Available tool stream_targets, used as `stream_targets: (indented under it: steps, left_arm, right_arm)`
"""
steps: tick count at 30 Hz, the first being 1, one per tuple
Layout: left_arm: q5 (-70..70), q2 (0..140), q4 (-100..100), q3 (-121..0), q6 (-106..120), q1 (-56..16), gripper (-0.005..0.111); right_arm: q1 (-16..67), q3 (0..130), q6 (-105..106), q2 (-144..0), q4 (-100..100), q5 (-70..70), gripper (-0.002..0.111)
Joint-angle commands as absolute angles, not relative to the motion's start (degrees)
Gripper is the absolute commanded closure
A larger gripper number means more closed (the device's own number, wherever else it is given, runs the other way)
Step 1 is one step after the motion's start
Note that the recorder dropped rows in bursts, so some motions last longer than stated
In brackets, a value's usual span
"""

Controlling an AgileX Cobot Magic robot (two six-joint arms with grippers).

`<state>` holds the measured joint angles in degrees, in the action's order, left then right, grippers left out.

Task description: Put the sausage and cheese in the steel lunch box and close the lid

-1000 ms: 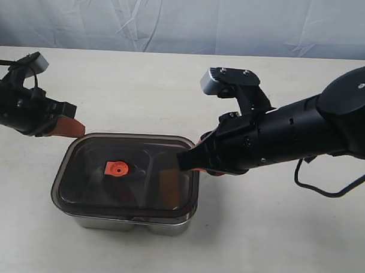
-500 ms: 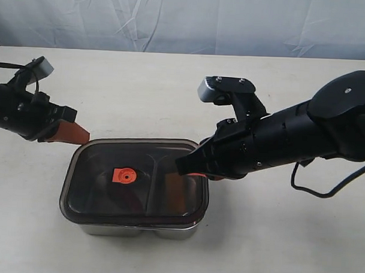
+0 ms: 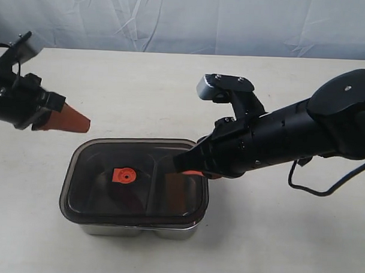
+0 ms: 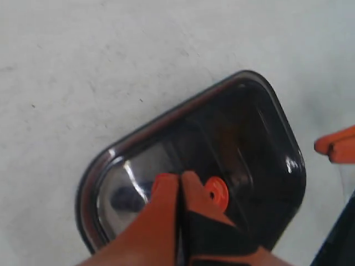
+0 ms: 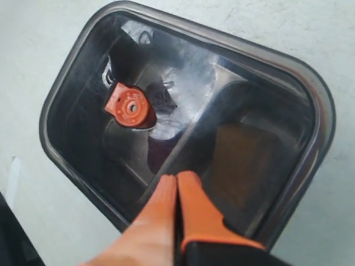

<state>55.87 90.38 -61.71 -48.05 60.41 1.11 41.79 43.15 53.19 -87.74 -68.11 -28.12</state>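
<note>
Jaws are closed and empty on both arms. Right gripper (image 3: 180,163) sits over the right end of the dark smoky translucent plastic lid (image 3: 138,190); left gripper (image 3: 79,123) hangs clear beyond its left end, farther off.

So the lid (image 3: 97,169) is sitting on top of the steel lunch box (image 3: 134,227), covering both compartments, with its valve tab (image 3: 124,176) sitting left of the box's divider. The left gripper (image 3: 82,125) is hanging off the box's back-left corner, clear of it. The right gripper (image 3: 190,171) is reaching in over the box's right end.

Cream tabletop (image 3: 142,93), wrinkled pale cloth backdrop (image 3: 174,22) behind
</note>
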Motion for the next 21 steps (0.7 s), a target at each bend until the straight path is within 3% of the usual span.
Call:
stream_targets:
  steps: [1,12,21]
  left_arm:
    - [57.1,90.0,-59.4,-44.9,60.5,-1.2,0.107]
    - [51.1,90.0,-57.0,-42.4,60.6,-9.2,0.107]
    - [47.7,90.1,-54.9,-42.1,60.5,-9.8,0.107]
  right_arm:
    - [41.7,45.8,54.0,-90.3,-68.5,-30.4,0.109]
    - [41.7,46.5,54.0,-96.1,-68.1,-32.9,0.109]
    - [42.0,46.5,53.9,-98.2,-67.6,-32.9,0.109]
